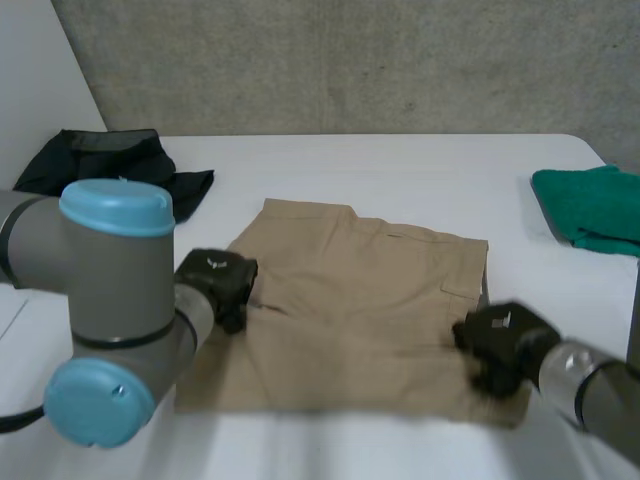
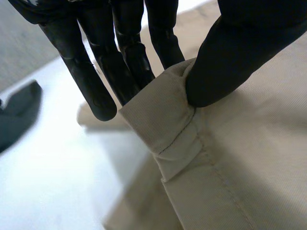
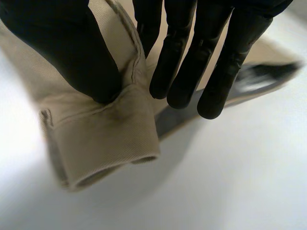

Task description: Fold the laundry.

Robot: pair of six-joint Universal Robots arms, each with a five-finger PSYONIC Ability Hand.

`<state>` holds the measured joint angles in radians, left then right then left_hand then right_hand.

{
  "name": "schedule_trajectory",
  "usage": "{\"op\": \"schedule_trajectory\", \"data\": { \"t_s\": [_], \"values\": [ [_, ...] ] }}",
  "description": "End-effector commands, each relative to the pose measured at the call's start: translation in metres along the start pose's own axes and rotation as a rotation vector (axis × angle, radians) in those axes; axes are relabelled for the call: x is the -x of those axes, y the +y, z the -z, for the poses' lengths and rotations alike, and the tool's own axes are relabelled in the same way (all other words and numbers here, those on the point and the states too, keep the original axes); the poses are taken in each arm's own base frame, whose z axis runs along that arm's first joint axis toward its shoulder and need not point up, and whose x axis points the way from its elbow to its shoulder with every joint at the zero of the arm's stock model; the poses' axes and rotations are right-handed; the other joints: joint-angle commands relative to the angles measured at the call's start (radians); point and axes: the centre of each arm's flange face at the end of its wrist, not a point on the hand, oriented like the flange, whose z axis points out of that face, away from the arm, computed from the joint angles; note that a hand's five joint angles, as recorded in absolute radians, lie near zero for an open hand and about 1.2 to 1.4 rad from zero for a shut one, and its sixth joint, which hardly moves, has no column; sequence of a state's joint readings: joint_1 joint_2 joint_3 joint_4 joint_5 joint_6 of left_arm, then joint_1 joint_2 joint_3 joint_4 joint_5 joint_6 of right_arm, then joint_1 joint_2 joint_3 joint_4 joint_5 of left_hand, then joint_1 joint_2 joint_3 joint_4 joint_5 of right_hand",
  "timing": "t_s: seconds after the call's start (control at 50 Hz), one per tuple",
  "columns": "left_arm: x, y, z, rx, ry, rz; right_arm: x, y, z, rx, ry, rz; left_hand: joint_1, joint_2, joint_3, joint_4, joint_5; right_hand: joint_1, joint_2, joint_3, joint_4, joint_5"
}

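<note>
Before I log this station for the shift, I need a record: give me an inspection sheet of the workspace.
Surface: white table, bare around the work.
Job's things: tan shorts lying mostly flat in the middle of the table.
Clutter: dark garment bunched at the far left; green cloth at the far right edge.
Hands: left hand pinches a hemmed edge on the shorts' left side between thumb and fingers; right hand pinches a hemmed edge on their right side, near the front corner.
Cables: a black cable by the left arm.
Surroundings: grey wall behind the table.
</note>
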<state>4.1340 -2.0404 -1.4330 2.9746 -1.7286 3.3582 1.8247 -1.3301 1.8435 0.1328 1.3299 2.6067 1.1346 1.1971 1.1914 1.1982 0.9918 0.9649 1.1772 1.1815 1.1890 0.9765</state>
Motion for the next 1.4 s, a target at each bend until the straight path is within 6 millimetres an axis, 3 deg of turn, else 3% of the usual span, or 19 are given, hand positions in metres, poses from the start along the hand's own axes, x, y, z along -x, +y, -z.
{"op": "schedule_trajectory", "data": {
  "t_s": [0.02,0.14,0.26,0.4,0.46,0.48,0.5,0.52,0.54,0.56,0.64,0.7,0.82,0.86,0.96,1.12,1.32,1.36,1.4],
  "values": [
    [0.020,-0.040,-0.045,-0.210,-0.094,-0.007,-0.050,-0.060,-0.028,-0.194,0.167,-0.046,0.262,0.199,0.205,0.198,0.230,0.431,0.219,0.215,0.207,0.245],
    [0.047,-0.064,-0.095,-0.419,-0.232,-0.091,-0.056,-0.085,-0.061,-0.238,0.230,-0.022,0.262,0.199,0.205,0.198,0.230,0.431,0.219,0.215,0.207,0.245],
    [0.046,-0.075,-0.133,-0.604,-0.279,-0.109,-0.062,-0.089,-0.112,-0.239,0.351,-0.008,0.262,0.199,0.205,0.198,0.230,0.431,0.219,0.215,0.207,0.245],
    [0.024,-0.059,-0.171,-0.685,-0.170,-0.153,-0.067,-0.086,-0.155,-0.316,0.436,0.079,0.262,0.199,0.205,0.198,0.230,0.431,0.219,0.215,0.207,0.245],
    [0.016,-0.047,-0.183,-0.687,-0.134,-0.166,-0.065,-0.084,-0.163,-0.332,0.466,0.128,0.262,0.199,0.205,0.198,0.230,0.431,0.219,0.215,0.207,0.245],
    [0.017,-0.047,-0.184,-0.691,-0.137,-0.165,-0.063,-0.084,-0.165,-0.333,0.487,0.159,0.175,0.112,0.118,0.111,0.143,0.431,0.219,0.215,0.207,0.245],
    [0.016,-0.047,-0.186,-0.701,-0.139,-0.165,-0.062,-0.085,-0.166,-0.332,0.501,0.169,-0.253,-0.316,-0.310,-0.317,-0.285,0.431,0.219,0.215,0.207,0.245],
    [0.016,-0.047,-0.187,-0.707,-0.144,-0.166,-0.062,-0.086,-0.165,-0.329,0.518,0.176,-0.522,-0.585,-0.579,-0.586,-0.554,0.427,0.214,0.210,0.202,0.240],
    [0.016,-0.049,-0.186,-0.716,-0.146,-0.166,-0.062,-0.087,-0.163,-0.328,0.534,0.178,-0.775,-0.837,-0.832,-0.838,-0.806,0.217,0.005,0.001,-0.007,0.031],
    [0.014,-0.050,-0.186,-0.725,-0.143,-0.165,-0.063,-0.090,-0.160,-0.321,0.561,0.179,-0.960,-1.023,-1.017,-1.024,-0.992,-0.308,-0.520,-0.525,-0.532,-0.494],
    [0.017,-0.060,-0.176,-0.769,-0.164,-0.161,-0.068,-0.105,-0.142,-0.336,0.616,0.152,-0.956,-1.019,-1.013,-1.020,-0.988,-0.790,-1.003,-1.007,-1.014,-0.977],
    [0.024,-0.074,-0.162,-0.803,-0.185,-0.157,-0.071,-0.115,-0.126,-0.353,0.634,0.147,-0.953,-1.016,-1.010,-1.017,-0.985,-0.790,-1.003,-1.007,-1.014,-0.977],
    [0.034,-0.079,-0.130,-0.772,-0.187,-0.154,-0.071,-0.124,-0.074,-0.351,0.615,0.160,-0.953,-1.016,-1.010,-1.017,-0.985,-0.790,-1.003,-1.007,-1.014,-0.977],
    [0.033,-0.074,-0.122,-0.752,-0.178,-0.152,-0.064,-0.119,-0.066,-0.322,0.569,0.170,-0.950,-1.013,-1.007,-1.014,-0.982,-0.790,-1.003,-1.007,-1.014,-0.977],
    [0.029,-0.056,-0.094,-0.663,-0.153,-0.146,-0.040,-0.078,-0.055,-0.178,0.349,0.093,-0.948,-1.010,-1.004,-1.011,-0.979,-0.790,-1.003,-1.007,-1.014,-0.977],
    [0.022,-0.028,-0.054,-0.522,-0.107,-0.051,-0.035,-0.041,-0.057,-0.145,0.115,-0.298,-0.953,-1.016,-1.010,-1.017,-0.985,-0.510,-0.723,-0.727,-0.735,-0.697],
    [0.015,-0.010,-0.042,-0.460,-0.055,0.035,-0.042,-0.014,-0.090,-0.139,0.143,-0.299,-0.945,-1.007,-1.001,-1.008,-0.976,-0.487,-0.699,-0.703,-0.711,-0.673],
    [0.016,-0.009,-0.043,-0.455,-0.057,0.038,-0.043,-0.009,-0.096,-0.125,0.160,-0.278,-0.945,-1.007,-1.001,-1.008,-0.976,-0.373,-0.585,-0.589,-0.597,-0.559],
    [0.017,-0.007,-0.043,-0.450,-0.060,0.038,-0.045,-0.004,-0.101,-0.108,0.180,-0.252,-0.945,-1.007,-1.001,-1.008,-0.976,0.070,-0.143,-0.147,-0.154,-0.116]
  ]
}}
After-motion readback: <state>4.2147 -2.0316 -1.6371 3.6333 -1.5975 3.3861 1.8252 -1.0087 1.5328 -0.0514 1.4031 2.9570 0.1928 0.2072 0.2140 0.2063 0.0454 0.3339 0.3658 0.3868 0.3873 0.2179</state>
